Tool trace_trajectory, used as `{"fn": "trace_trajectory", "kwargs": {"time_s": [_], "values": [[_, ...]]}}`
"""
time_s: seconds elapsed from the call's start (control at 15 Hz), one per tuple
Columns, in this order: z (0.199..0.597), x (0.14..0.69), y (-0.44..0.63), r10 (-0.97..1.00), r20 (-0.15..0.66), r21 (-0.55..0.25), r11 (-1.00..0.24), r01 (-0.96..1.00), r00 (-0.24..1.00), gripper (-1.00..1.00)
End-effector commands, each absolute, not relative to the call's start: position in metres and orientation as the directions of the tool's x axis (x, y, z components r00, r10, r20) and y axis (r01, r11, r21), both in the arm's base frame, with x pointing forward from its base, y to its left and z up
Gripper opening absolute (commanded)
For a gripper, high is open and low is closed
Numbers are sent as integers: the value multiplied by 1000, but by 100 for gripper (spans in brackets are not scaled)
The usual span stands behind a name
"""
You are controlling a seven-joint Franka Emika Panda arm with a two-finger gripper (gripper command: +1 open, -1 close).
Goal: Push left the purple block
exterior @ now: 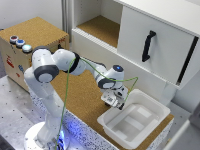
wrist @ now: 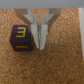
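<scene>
On the cork-topped surface (wrist: 60,65), seen from the wrist view, the purple block (wrist: 21,38) sits just beside the claw (wrist: 40,44). It is a small dark cube with a yellow mark like a "3" or "E" on its top face and a smaller yellow mark on the side facing the camera. The claw's two pale fingers (wrist: 43,36) point down at the cork with only a narrow gap between them, nearly closed, and nothing is held in that gap. The block lies outside the fingers, against the outer side of one of them; whether it touches that finger or stands a hair apart is hard to tell, as the picture is soft.

From the exterior view, the white arm (exterior: 47,70) reaches from its base near that view's left across the cork surface (exterior: 80,95), with a green cable (exterior: 90,67) looping along it. The claw (exterior: 116,104) hangs low over the cork, just beside the rim of a white tray (exterior: 150,102) that stands toward that view's right. The block itself is too small and too hidden by the claw to make out there. Behind stands a white cabinet (exterior: 150,30) with a black handle (exterior: 148,45), and on that view's left a cork-topped box (exterior: 35,30) carries three round buttons (exterior: 20,43).
</scene>
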State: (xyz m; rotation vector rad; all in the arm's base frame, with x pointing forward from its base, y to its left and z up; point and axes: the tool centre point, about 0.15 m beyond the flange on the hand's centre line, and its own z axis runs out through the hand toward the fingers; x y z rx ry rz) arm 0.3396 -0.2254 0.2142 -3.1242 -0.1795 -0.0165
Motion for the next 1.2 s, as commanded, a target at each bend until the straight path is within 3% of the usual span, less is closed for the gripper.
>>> {"fn": "trace_trajectory", "kwargs": {"time_s": [0.0, 0.73, 1.13], "values": [[203, 349, -189, 107, 40, -11, -994, 108, 993, -100], [200, 336, -142, 103, -6, -26, -994, 103, 995, -100], [210, 340, -118, 106, 19, -41, -993, 106, 994, -100]]}}
